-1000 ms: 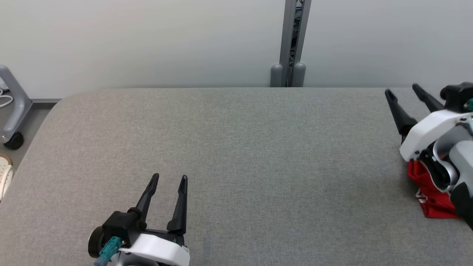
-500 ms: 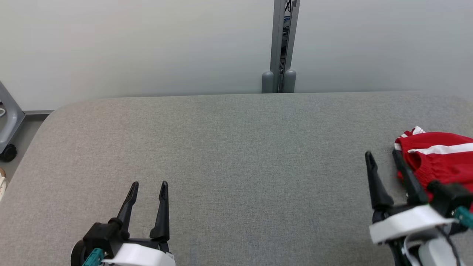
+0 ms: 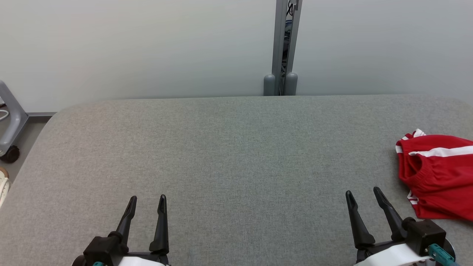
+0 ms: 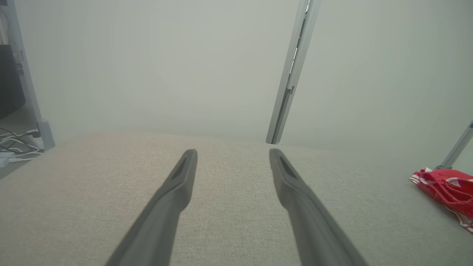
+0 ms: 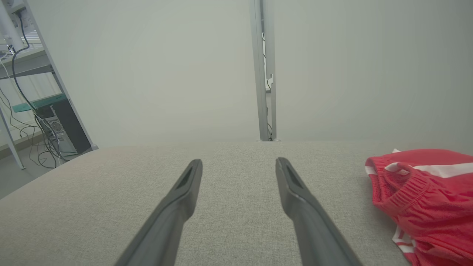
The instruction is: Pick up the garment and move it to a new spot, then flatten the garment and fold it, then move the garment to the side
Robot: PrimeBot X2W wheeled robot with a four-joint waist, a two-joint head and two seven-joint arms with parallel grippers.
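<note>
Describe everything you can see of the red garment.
The red garment looks like knit sportswear with white stripes and a gathered elastic band. It lies bunched and loosely folded on the right side of the grey fabric-covered table, partly cut off by the head view's border. It rests on the table alone; the open right claw sits beside it, apart.

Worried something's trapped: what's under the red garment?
The garment lies bunched directly on the grey table. Nothing pokes out at its visible edges; anything beneath the folds is covered.
</note>
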